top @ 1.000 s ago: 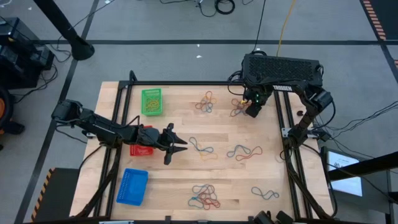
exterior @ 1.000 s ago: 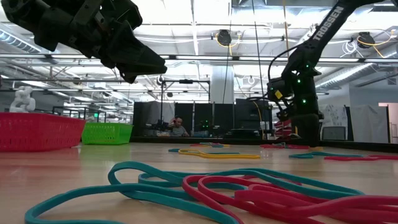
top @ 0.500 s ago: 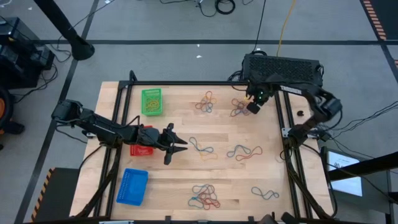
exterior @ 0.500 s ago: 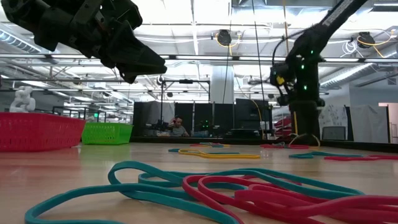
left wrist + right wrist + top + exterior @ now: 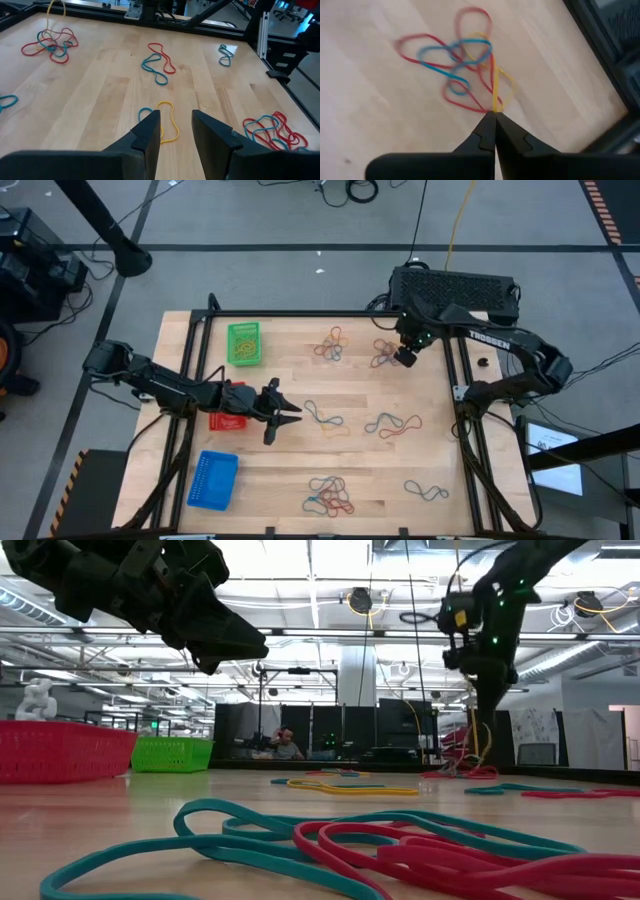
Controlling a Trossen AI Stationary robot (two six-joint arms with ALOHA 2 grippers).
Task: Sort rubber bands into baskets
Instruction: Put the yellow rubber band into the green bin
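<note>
right claw (image 5: 494,116) clenched on thin yellow rubber band (image 5: 495,85), lifting from red-blue tangle at far-right wooden surface (image 5: 400,455) | left claw (image 5: 176,131) parted, empty, over surface centre beside red mesh basket (image 5: 224,421)

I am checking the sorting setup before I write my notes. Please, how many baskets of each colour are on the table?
Green basket: 1
Red basket, partly hidden under the left arm: 1
Blue basket: 1
Total: 3 baskets
</note>
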